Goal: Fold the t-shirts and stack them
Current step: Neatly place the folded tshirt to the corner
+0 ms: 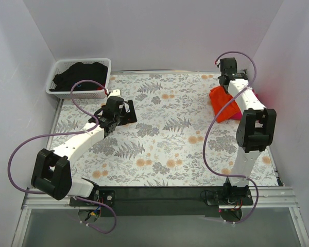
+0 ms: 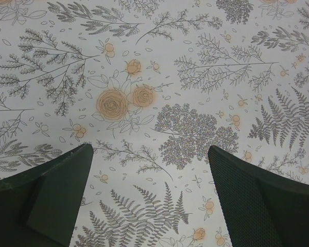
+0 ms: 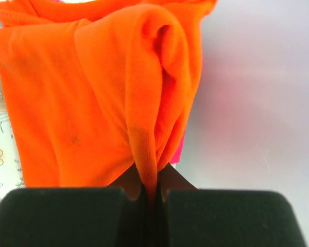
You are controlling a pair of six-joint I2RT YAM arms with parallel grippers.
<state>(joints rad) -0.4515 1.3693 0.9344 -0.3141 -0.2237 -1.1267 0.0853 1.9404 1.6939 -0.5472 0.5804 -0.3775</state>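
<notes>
A bright orange t-shirt (image 1: 222, 105) lies bunched at the table's far right, next to the wall. My right gripper (image 1: 228, 81) is shut on a fold of it. In the right wrist view that pinched fold of the orange t-shirt (image 3: 92, 103) rises from between the closed fingers of the right gripper (image 3: 150, 193). A sliver of the magenta-pink t-shirt (image 3: 180, 152) shows behind the orange one, and its edge peeks out beside my right arm (image 1: 238, 116). My left gripper (image 1: 124, 110) hangs open over bare floral tablecloth left of centre, with nothing between its jaws (image 2: 150, 154).
A white basket (image 1: 82, 60) with dark clothing (image 1: 80, 74) sits at the far left corner. White walls close in the table on the left, back and right. The floral tablecloth (image 1: 165, 139) covers the surface between the arms.
</notes>
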